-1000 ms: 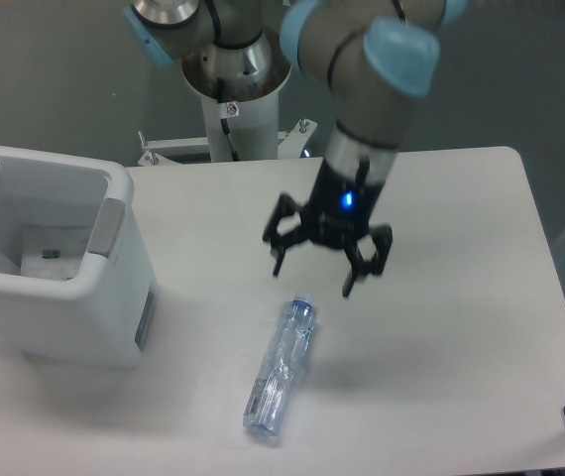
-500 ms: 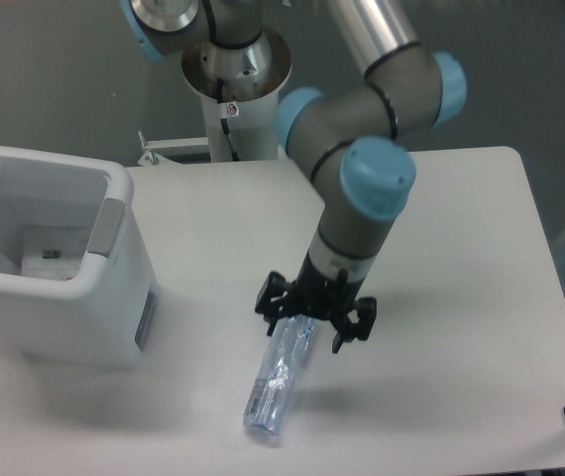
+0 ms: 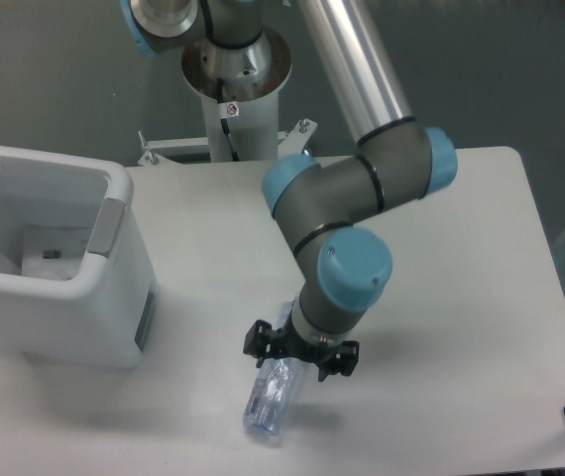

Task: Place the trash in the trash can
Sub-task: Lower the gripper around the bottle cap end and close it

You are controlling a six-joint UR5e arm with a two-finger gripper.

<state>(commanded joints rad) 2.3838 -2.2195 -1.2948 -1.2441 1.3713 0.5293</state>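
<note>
Jaws open, the gripper (image 3: 299, 353) has descended from mid-table to straddle the bottle (image 3: 275, 395) near the table's front edge; grasp imminent, trash can (image 3: 114, 297) awaits at left.

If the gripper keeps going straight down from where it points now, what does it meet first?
Most likely the clear bottle: the gripper points down over its upper part, fingers spread to either side. Below that is only the table. One view, so the remaining height is unclear.

Bottle (image 3: 272, 402) lies right of the bin (image 3: 114, 317) — hand (image 3: 299, 353) straddling it.
</note>
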